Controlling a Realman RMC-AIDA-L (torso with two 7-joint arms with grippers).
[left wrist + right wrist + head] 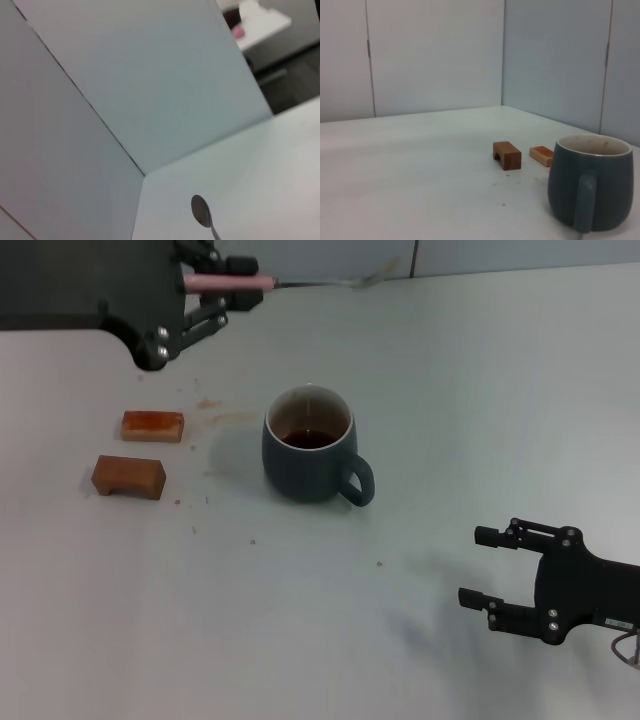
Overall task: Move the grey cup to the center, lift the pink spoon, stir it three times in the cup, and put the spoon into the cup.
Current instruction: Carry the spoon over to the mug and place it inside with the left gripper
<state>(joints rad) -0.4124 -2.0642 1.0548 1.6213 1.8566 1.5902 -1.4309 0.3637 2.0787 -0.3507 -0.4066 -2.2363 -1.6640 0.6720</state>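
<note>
Pink spoon [240, 282] partly hidden inside the left gripper [222, 292].

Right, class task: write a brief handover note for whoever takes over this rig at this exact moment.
Left gripper: raised at the far left of the table, shut on the pink spoon, held level with its bowl pointing right.
Right gripper: open, holding nothing, near side to the right.
Grey cup: upright at the table's center, handle toward the right gripper, dark liquid inside.
Two brown blocks lie to its left.
Done: cup centered, spoon lifted.
Left: bring the spoon over the cup, stir three times, leave it inside.
</note>
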